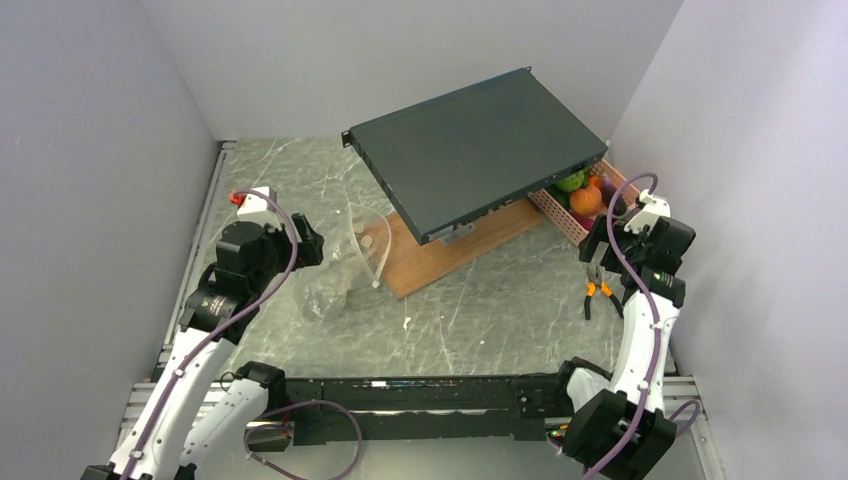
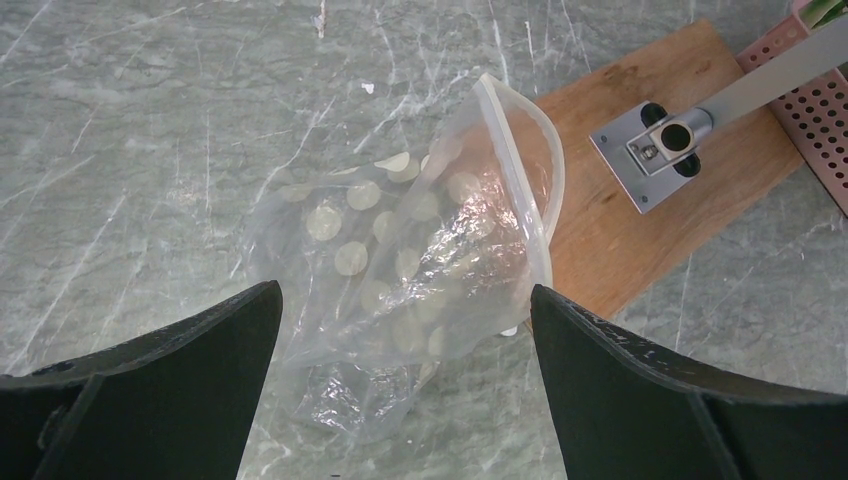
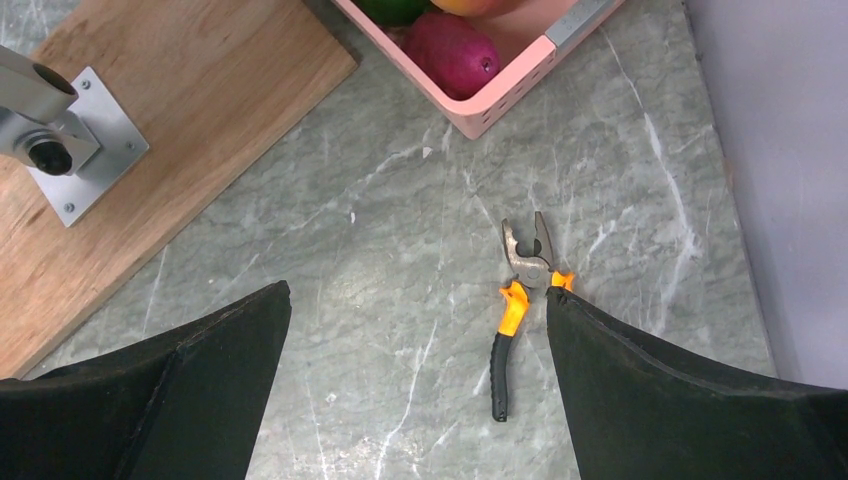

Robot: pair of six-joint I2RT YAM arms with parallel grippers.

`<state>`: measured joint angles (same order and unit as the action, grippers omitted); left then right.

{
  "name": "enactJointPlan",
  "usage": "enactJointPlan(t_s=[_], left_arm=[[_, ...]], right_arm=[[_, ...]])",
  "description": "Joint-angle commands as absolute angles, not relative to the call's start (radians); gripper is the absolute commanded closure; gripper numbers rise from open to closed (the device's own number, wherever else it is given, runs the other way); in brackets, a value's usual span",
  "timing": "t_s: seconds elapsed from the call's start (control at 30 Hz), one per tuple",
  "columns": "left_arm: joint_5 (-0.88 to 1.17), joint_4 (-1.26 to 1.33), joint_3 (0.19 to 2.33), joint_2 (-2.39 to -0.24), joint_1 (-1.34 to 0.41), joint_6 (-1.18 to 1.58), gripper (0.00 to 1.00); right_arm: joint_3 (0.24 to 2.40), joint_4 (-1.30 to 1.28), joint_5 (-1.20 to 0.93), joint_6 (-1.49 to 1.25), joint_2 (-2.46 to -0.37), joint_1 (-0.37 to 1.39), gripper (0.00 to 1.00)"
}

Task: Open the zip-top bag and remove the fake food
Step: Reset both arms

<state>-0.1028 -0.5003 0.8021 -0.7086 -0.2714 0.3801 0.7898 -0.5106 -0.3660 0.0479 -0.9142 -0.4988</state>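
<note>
Zip-top bag point(image 2: 400, 270) at left edge of board point(image 2: 620, 230), left gripper point(image 2: 400, 390) splayed empty above, right gripper point(image 3: 415, 390) splayed empty over pliers point(image 3: 512, 312) right of board.

Left end effector point(image 2: 405, 295) with its fingers point(image 2: 200, 370) spread wide at 7 and 5 o'clock above the grey marbled table point(image 2: 130, 150). Between them, apart from both, lies the clear zip-top bag point(image 2: 400, 270), with pale discs showing through. Its open rim points to 1 o'clock and reaches over a wooden board point(image 2: 640, 250). The board bears a metal bracket point(image 2: 650, 150). Pink lattice basket point(image 2: 815, 100) at 2 o'clock.
</note>
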Motion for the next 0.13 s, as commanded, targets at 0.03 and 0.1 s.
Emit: enactJointPlan(t_s=[0.03, 0.1], left_arm=[[-0.114, -0.497, 0.800, -0.694, -0.267, 0.377, 0.00], [-0.113, -0.497, 0.801, -0.692, -0.267, 0.377, 0.00]], right_arm=[[0.785, -0.493, -0.356, 0.028, -0.894, -0.502, 0.00], [0.784, -0.492, -0.369, 0.031, -0.895, -0.503, 0.00]])
